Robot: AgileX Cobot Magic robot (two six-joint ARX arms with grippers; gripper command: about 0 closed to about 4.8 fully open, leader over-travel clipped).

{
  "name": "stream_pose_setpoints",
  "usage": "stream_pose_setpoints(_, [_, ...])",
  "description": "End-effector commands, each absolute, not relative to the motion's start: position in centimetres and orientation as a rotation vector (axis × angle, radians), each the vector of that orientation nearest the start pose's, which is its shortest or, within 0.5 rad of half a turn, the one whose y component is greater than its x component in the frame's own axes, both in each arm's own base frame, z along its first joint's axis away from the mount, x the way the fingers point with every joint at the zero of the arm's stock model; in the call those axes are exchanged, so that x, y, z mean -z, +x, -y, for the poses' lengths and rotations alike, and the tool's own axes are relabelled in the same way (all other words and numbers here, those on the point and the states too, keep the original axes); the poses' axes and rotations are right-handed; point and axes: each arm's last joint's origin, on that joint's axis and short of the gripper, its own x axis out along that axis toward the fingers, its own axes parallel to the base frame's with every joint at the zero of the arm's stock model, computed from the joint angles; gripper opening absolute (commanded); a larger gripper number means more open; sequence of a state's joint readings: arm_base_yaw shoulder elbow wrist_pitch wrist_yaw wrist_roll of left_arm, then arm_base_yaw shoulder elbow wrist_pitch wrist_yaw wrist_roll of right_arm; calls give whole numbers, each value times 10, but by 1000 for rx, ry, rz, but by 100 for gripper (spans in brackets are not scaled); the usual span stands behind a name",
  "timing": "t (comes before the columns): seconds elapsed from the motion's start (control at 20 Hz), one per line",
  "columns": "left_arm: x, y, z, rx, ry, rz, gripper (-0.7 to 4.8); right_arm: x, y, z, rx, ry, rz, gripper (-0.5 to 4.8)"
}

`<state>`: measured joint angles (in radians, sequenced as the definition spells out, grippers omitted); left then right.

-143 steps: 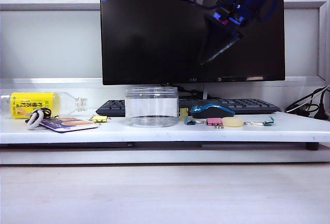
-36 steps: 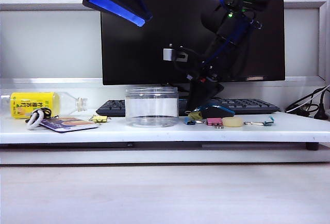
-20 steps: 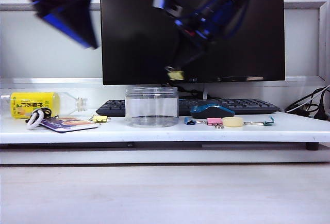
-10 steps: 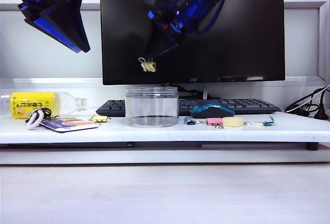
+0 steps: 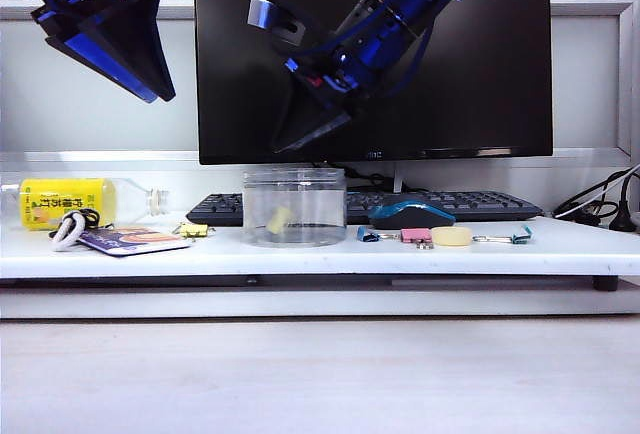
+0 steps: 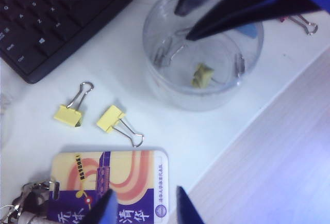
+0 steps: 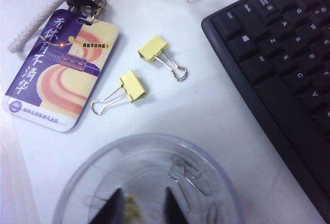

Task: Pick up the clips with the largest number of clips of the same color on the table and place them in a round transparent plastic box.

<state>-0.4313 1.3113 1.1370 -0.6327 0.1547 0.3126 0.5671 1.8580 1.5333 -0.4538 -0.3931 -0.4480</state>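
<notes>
Left gripper [image 5: 150, 79], parted and empty, hangs at ten o'clock of the round transparent plastic box [image 5: 294, 206]. Two clips [image 6: 88, 117] lie at the box's nine o'clock; a third, blurred, apparently sits inside. Right gripper [image 5: 295, 139], parted, empty, hangs directly above at twelve.

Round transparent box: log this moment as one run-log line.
right gripper: open, above round transparent box | yellow clip: in box | two yellow clips: on table | left gripper: open, above badge card

Round transparent plastic box [image 5: 294, 206] — clear, glossy plastic; pale-yellow clips [image 6: 68, 115] — matt bodies, shiny wire handles; card [image 7: 56, 66] glossy.
</notes>
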Motion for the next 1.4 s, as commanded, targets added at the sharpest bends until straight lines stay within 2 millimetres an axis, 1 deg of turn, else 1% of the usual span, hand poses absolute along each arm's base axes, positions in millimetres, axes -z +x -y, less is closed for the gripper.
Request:
stream_pose_setpoints(0.05, [-306, 246, 118, 678, 383, -713, 161, -273, 343, -232, -1076, -457, -571, 127])
stream_pose_setpoints(0.15, [-301, 252, 121, 679, 392, -708, 161, -275, 341, -231, -1076, -457, -573, 127])
stream_pose_setpoints(0.25, [-291, 263, 126, 678, 394, -723, 161, -285, 335, -227, -1077, -458, -578, 127])
stream_pose_setpoints(0.45, [-270, 280, 133, 693, 483, -730, 161, -316, 317, -214, -1035, -476, -533, 127])
stream_pose_setpoints(0.55, [-265, 291, 127, 646, 532, -714, 161, -335, 306, -206, -1028, -475, -493, 127])
stream_pose_setpoints(0.65, [-261, 303, 114, 624, 482, -703, 161, -349, 296, -200, -1027, -472, -465, 127])
stream_pose_setpoints(0.75, [-259, 312, 95, 643, 395, -703, 160, -358, 288, -196, -1032, -468, -453, 127])
stream_pose_setpoints(0.8, [-258, 316, 87, 669, 358, -699, 160, -360, 286, -195, -1034, -467, -453, 127])
stream_pose_setpoints(0.9, [-255, 322, 71, 803, 248, -657, 160, -363, 282, -194, -1076, -447, -452, 127])
stream_pose_setpoints(0.95, [-254, 325, 65, 839, 230, -633, 160, -363, 281, -194, -1099, -434, -453, 127])
stream_pose_setpoints(1.0, [-251, 328, 62, 857, 239, -613, 160, -362, 279, -195, -1132, -415, -461, 127])
stream_pose_setpoints(1.15, [-240, 334, 63, 905, 354, -586, 164, -361, 271, -202, -1227, -392, -472, 127])
stream_pose_setpoints(1.2, [-236, 336, 64, 914, 370, -586, 184, -361, 269, -205, -1242, -391, -472, 127])
stream_pose_setpoints(1.25, [-230, 339, 64, 915, 388, -591, 226, -361, 267, -207, -1261, -390, -470, 127])
stream_pose_setpoints(1.3, [-225, 342, 64, 908, 401, -599, 252, -361, 265, -210, -1274, -392, -468, 127])
stream_pose_setpoints(1.4, [-213, 348, 64, 895, 438, -621, 252, -361, 259, -217, -1298, -402, -461, 127])
